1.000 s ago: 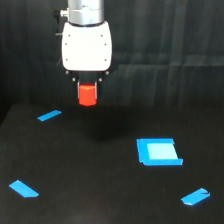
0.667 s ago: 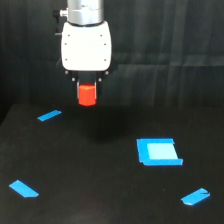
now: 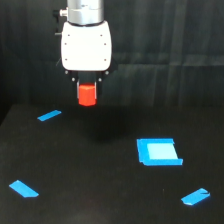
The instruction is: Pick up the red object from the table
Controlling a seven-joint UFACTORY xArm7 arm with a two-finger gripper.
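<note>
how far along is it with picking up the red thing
Done: the red object is off the table, hanging well above the black surface. In hand: the gripper is shut on it. Left: apparently nothing but holding it; the blue square plays no part.

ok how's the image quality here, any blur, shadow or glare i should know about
Exterior view: soft overall, edges of the blue tape strips and blue square slightly fuzzy; the white gripper housing is bright, nearly blown out, against the dark backdrop; the red object reads clearly between the jaws; a faint darker patch lies on the table below it, hard to separate from the black surface.
</note>
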